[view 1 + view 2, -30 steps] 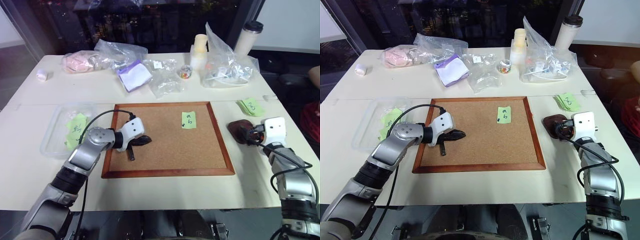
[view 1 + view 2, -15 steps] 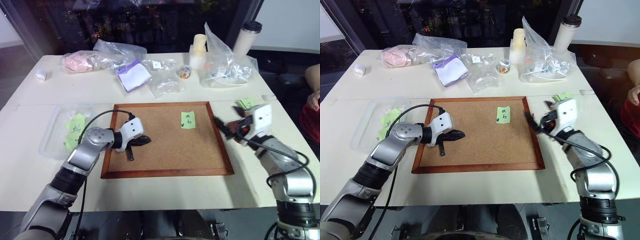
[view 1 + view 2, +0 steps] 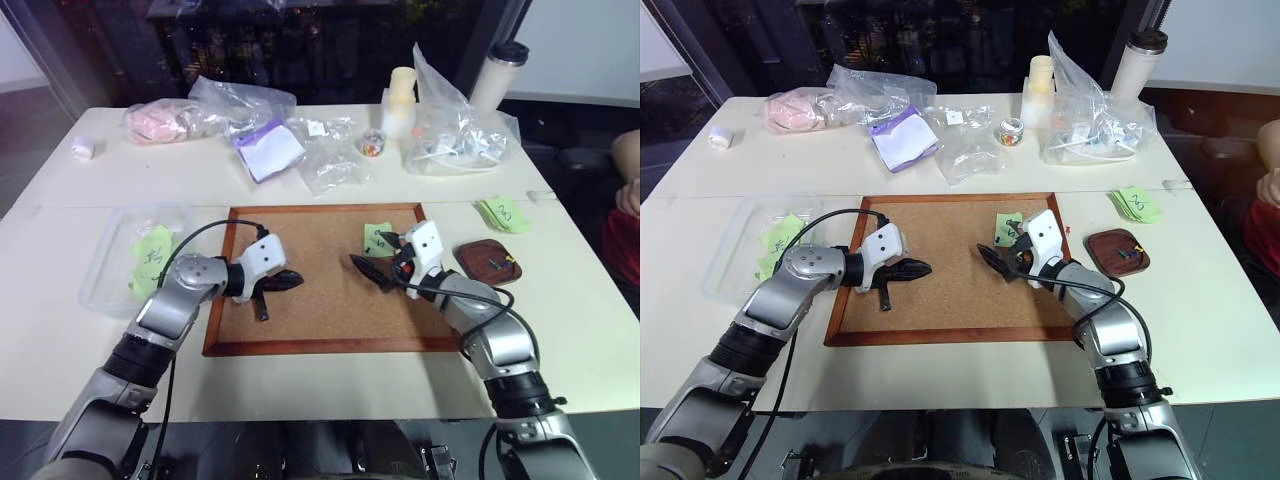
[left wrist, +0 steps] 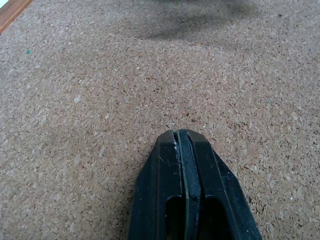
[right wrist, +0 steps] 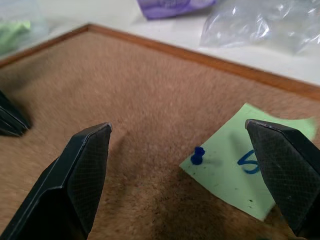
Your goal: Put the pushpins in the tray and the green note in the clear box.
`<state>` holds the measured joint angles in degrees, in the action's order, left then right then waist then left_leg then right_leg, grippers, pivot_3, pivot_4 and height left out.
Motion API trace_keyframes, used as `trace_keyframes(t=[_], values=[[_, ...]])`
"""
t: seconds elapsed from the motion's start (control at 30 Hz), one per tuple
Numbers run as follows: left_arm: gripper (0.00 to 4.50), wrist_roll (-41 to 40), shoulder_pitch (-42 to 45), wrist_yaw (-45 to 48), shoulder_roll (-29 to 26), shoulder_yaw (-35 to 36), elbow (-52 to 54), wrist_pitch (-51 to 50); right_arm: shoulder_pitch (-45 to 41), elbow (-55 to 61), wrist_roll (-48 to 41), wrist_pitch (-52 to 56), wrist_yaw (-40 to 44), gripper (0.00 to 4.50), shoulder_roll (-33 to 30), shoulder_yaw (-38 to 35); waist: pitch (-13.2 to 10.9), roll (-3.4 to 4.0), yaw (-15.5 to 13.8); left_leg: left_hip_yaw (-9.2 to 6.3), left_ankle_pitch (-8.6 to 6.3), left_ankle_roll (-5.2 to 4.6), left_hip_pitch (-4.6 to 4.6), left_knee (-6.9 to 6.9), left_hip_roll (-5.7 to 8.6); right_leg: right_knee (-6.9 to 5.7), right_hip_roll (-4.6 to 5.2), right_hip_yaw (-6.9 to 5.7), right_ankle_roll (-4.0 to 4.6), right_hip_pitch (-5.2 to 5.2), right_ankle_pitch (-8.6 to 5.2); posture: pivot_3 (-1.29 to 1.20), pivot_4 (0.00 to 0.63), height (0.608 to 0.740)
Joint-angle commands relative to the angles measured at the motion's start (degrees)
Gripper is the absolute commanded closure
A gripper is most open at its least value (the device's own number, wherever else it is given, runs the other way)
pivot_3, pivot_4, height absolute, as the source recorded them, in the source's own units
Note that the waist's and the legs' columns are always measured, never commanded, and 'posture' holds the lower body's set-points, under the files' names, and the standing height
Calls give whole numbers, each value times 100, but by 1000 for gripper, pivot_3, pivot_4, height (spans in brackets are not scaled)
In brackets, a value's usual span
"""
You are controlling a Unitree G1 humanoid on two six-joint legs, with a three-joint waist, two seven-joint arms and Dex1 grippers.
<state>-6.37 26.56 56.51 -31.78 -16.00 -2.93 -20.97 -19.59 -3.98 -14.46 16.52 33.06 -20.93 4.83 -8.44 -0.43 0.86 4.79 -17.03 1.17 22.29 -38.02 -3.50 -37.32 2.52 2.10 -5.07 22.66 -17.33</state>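
Up close, a big cream worktop (image 3: 320,385) stands by dark windows. A flat brown corkboard with a wooden frame (image 3: 330,345) lies in the middle of it. Crinkly clear bags (image 3: 455,135) and a tall white cup with a dark lid (image 3: 497,72) sit at the far side.

The small light-green square paper note (image 5: 240,172) is stuck on the far right part of the corkboard. A tiny blue pushpin (image 5: 198,155) stands in its corner. The right pincer (image 5: 195,165) hangs low over the board with its two black fingers spread wide. The pushpin and the note's corner lie between them, and nothing is held.

The small dark red-brown dish (image 3: 487,262) sits on the worktop just right of the corkboard, with a few tiny pins (image 3: 497,262) in it. The see-through plastic box (image 3: 115,262) lies left of the board with green paper inside.

The left pincer (image 4: 182,145) is squeezed shut, empty, over bare cork on the left part of the board.
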Motion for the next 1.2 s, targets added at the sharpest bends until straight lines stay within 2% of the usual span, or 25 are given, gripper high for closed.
trace_keyframes(t=[0.03, 0.17, 0.27, 0.43, 0.47, 0.5, 0.53, 0.83, 1.03, 1.2], values=[[4500, 210, -200, -70, -114, -86, -297, -178, -256, -428, 94, -355, 170, 86, 110, 8, 0, 0, 1, 0, 0, 0, 0, 0, 0, 0, 0, 0, 0, 0, 0, 0, 150, 734], [4500, 200, -273, -81, -146, -67, -220, -206, -392, -968, 232, -601, 266, 86, 151, 14, 0, 0, 8, 1, 0, 0, 0, 0, -1, -1, -1, 0, 0, 0, 0, 0, 150, 734], [4500, 218, -328, -95, -166, -55, -168, -240, -316, -1109, 366, -772, 377, 843, 115, 83, 1, -1, 20, 2, 0, 0, -2, 0, -2, -1, -1, 0, -1, -1, 1, 0, 150, 734], [4500, 227, -355, -101, -182, -33, -152, -244, -210, -1298, 548, -836, 391, 3350, 128, 133, 6, -9, 24, 1, 0, 0, -3, 0, -3, -2, -2, -1, -2, -2, 1, 0, 150, 734], [4500, 229, -345, -105, -179, -31, -163, -238, -212, -1328, 594, -833, 375, 3735, 127, 150, 7, -11, 24, 1, 0, 0, -4, 0, -3, -2, -2, -1, -2, -3, 1, 0, 150, 734], [4500, 232, -332, -110, -174, -32, -174, -237, -217, -1353, 625, -833, 367, 4327, 125, 158, 9, -14, 25, 1, 0, 0, -5, 0, -4, -2, -2, -1, -2, -4, 1, 0, 150, 734], [4500, 236, -317, -113, -169, -32, -188, -235, -225, -1372, 650, -828, 366, 4475, 122, 165, 10, -17, 25, 2, 0, 0, -7, 0, -4, -2, -2, -1, -2, -5, 1, 0, 150, 734], [4500, 257, -228, -117, -182, -14, -254, -172, -246, -1081, 757, -811, 261, 4475, 10, 53, 18, -29, 22, 1, 0, 1, -18, 0, -7, -2, -3, -2, -1, -15, 1, 0, 150, 734], [4500, 291, -223, -82, -233, -60, -261, -127, -133, 242, 233, -687, 68, 4475, 72, -460, 12, -20, -11, 1, 0, 1, 9, 0, -6, -3, -2, -2, -2, 10, 1, 0, 150, 734], [4500, 289, -269, -30, -291, -112, -252, -119, 127, 1112, 67, -330, -1, 4475, -26, -594, 11, -19, 21, 4, 1, 1, 8, 0, -7, -4, -2, -1, -3, 11, 2, 0, 150, 734]])
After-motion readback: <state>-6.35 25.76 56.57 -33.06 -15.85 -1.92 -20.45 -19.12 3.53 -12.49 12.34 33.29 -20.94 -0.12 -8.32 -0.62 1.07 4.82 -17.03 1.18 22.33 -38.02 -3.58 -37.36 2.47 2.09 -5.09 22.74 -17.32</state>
